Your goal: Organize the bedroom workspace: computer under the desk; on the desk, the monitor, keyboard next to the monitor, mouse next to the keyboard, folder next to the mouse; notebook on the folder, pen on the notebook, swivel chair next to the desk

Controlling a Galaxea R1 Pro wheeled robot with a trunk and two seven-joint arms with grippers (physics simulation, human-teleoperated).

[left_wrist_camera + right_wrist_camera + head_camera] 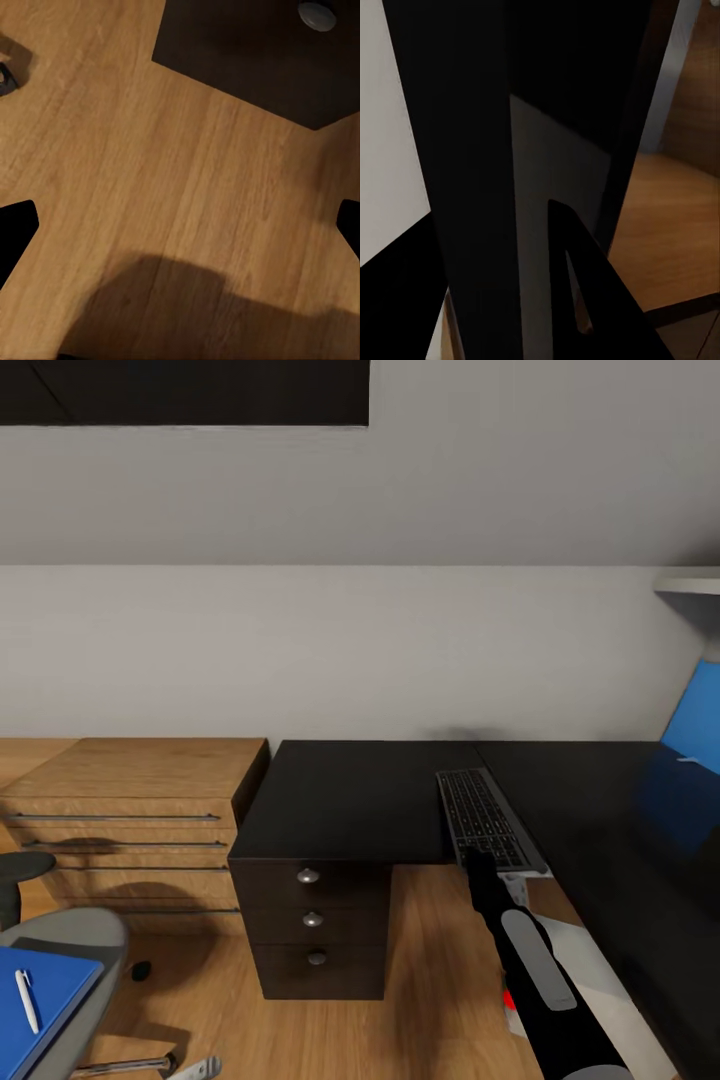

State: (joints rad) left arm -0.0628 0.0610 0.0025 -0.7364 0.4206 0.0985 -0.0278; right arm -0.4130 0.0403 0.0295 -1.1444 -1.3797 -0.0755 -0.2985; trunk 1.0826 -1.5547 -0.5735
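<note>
The dark keyboard lies on the black desk, its near end sticking out over the desk's inner edge. My right gripper is at that near end and looks shut on the keyboard; in the right wrist view a dark slab runs close alongside one finger. The monitor's blue screen shows at the right edge. On the grey swivel chair at the lower left lie a blue folder or notebook and a white pen. My left gripper hangs open over the wooden floor.
A black three-drawer unit stands under the desk's left end, and its knob shows in the left wrist view. A wooden dresser is against the wall at left. A white box sits on the floor under the desk's right wing.
</note>
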